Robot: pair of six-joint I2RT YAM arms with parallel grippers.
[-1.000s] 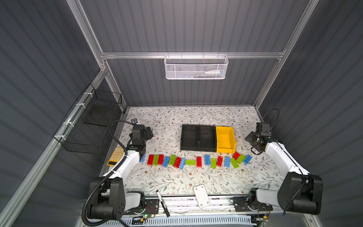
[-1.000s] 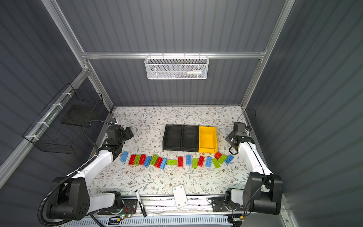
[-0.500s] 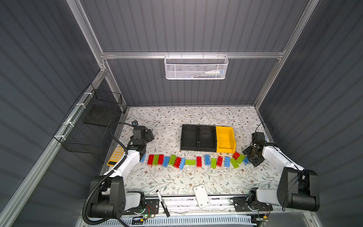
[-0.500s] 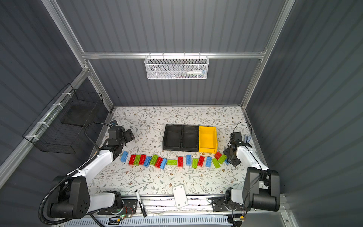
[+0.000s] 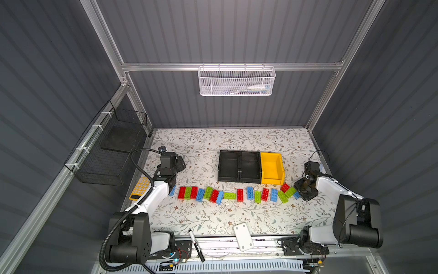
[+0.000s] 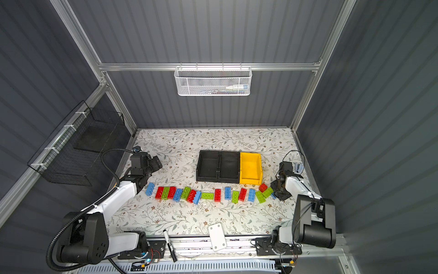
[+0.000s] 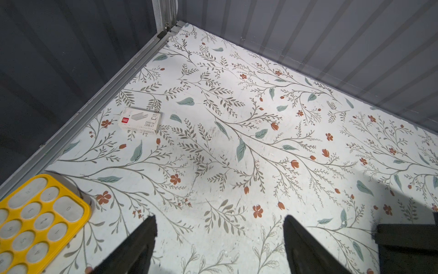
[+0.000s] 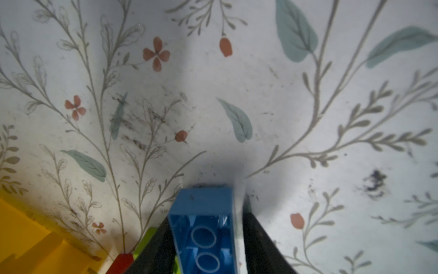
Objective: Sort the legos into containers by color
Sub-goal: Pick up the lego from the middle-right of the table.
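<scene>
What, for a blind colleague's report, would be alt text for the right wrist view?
The right gripper clamps a blue lego, hollow underside toward the camera, over the floral table. A corner of the yellow container, a red lego and a green lego show beside it.

Legible markings, left wrist view only.

1. Small white box on the table: printed line "No.0012", seen upside down. The red logo patch and the remaining print are too small to read.
2. Yellow keypad: grey keys with faint embossed digits. "0", "2" and "3" are legible; the other keys are unclear.
</scene>
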